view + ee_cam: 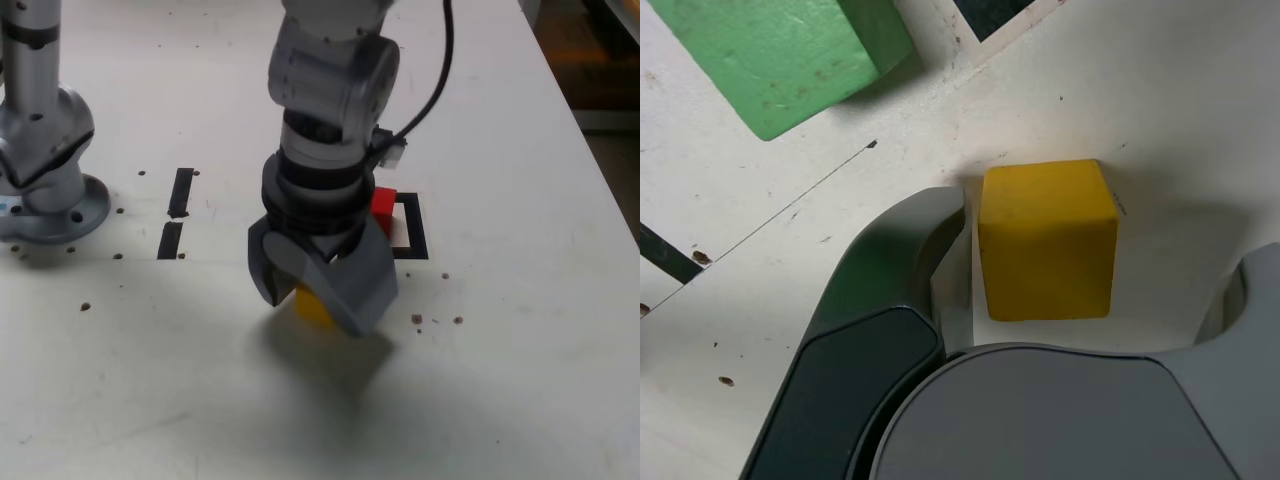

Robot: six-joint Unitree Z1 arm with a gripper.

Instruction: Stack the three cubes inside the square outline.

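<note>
Yellow cube, green cube, red cube, black square outline, white table, grey end effector

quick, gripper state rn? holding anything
gripper: open, jaws either side of the yellow cube on the table, with a gap showing on both sides; not holding it.

Even overhead light, bright on the white table; soft shadow pools under the gripper toward the viewer. Exterior view slightly soft, bkgd top right dim. Wrist view sharp on yellow cube, near finger blurred, dark; no glare.
</note>
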